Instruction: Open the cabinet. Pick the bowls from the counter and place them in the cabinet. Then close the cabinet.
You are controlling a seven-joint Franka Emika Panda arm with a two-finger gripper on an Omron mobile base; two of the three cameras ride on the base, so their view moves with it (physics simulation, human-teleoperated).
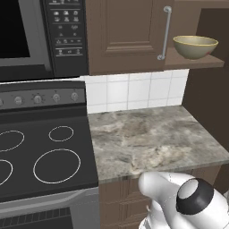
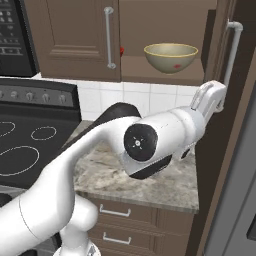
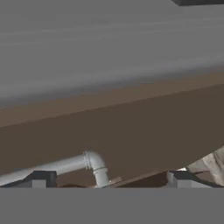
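Silver handle [image 3: 65, 165] of open right cabinet door [image 2: 222, 125] lies between spread fingertips [image 3: 37, 178]; gripper [image 3: 107, 181] wide open, gripping nothing. Beige bowl [image 2: 170, 56] on cabinet [image 1: 123, 36] shelf. Red bowl [image 2: 121, 50] mostly hidden behind closed left door. Counter [image 1: 152, 136] bare, edges unobstructed.

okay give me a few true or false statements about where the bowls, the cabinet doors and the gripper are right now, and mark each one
1. The beige bowl sits on the cabinet shelf. True.
2. A bowl is on the counter. False: the stone slab shows no bowl; both are in the cabinet.
3. The right cabinet door is swung open. True.
4. The gripper is clamped on the beige bowl. False: its jaws are open at the open door's handle.
5. The left cabinet door is open. False: it is shut, its handle upright.
6. The red bowl peeks out behind the left door's edge. True.
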